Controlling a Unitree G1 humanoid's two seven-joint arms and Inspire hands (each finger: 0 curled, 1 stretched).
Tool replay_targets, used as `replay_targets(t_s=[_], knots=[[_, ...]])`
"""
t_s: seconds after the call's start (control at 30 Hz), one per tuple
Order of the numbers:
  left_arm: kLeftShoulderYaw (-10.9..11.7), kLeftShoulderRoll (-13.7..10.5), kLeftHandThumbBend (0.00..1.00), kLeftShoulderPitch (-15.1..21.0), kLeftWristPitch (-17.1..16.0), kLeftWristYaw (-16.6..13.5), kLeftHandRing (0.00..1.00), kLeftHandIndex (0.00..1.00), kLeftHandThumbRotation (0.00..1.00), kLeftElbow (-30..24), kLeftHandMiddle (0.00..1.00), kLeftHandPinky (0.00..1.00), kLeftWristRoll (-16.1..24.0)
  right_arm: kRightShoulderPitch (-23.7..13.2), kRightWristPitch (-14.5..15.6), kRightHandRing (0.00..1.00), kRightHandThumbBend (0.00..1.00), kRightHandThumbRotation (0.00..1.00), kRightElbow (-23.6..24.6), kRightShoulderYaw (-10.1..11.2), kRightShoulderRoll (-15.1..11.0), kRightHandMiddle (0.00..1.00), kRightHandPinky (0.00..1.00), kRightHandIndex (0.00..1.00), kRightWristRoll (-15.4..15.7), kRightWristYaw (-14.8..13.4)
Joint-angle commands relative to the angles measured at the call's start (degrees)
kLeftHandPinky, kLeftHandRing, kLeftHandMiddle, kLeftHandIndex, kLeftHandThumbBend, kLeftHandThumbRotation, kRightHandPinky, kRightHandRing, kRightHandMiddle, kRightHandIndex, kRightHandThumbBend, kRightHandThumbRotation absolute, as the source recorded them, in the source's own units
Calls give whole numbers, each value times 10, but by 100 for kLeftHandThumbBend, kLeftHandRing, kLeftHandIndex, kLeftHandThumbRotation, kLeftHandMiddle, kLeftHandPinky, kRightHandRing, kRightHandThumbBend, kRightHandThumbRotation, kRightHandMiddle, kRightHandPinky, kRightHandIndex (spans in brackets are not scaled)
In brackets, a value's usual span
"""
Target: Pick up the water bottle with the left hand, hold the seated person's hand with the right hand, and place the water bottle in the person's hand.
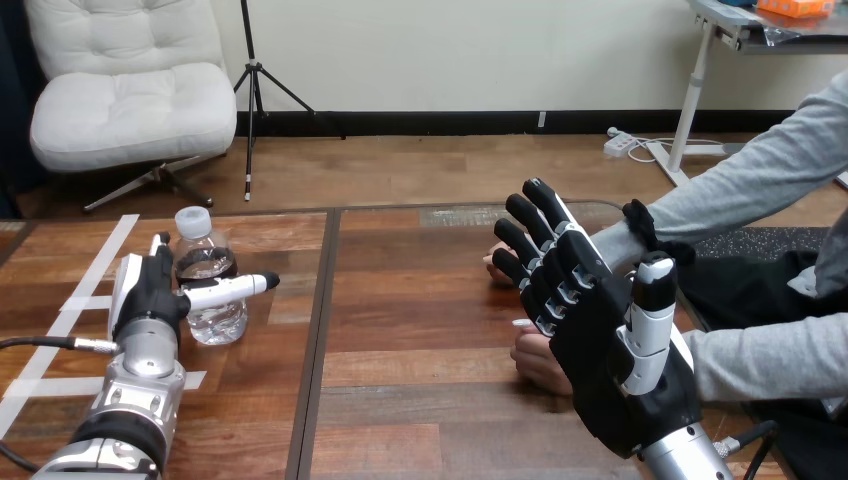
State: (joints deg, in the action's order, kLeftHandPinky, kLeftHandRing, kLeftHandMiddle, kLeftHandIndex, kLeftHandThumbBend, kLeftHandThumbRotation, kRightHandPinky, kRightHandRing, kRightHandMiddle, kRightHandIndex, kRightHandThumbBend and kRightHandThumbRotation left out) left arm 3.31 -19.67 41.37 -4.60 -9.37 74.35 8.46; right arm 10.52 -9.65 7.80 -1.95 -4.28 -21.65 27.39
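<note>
Head view: the water bottle (212, 322) is standing upright on the bench (420, 320), just left of the seam (322, 300). The left hand (150, 298) is right up against it with the thumb straight out across the front. Nothing is wrapped round it yet, so that hand is open.

The step in hand looks like the grasp. Imo curl round the middle of the body, below the cap, and squeeze gently, since thin plastic like that probably dents and slips. Then lift straight up before swinging right.

The right hand (600, 345) is raised with its fingers straight, in front of the person's hands (538, 362). Hard to say if it touches them, since it blocks the view there.

The bench is bare wood with white tape strips (95, 262) at the left. There's plenty of free space between the bottle and the person for the carry.
</note>
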Motion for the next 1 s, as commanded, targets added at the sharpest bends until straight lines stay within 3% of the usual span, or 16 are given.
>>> replay_targets(t_s=[0.0,0.97], knots=[[5,1,100,33,9,4,100,100,22,1,100,97,-4,-15,-7,100,100,100,29,-3,4,100,100,100,-5,1],[9,12,100,45,48,-8,100,100,25,3,100,94,-15,-6,-7,100,100,100,35,-5,3,99,100,99,-6,1]])
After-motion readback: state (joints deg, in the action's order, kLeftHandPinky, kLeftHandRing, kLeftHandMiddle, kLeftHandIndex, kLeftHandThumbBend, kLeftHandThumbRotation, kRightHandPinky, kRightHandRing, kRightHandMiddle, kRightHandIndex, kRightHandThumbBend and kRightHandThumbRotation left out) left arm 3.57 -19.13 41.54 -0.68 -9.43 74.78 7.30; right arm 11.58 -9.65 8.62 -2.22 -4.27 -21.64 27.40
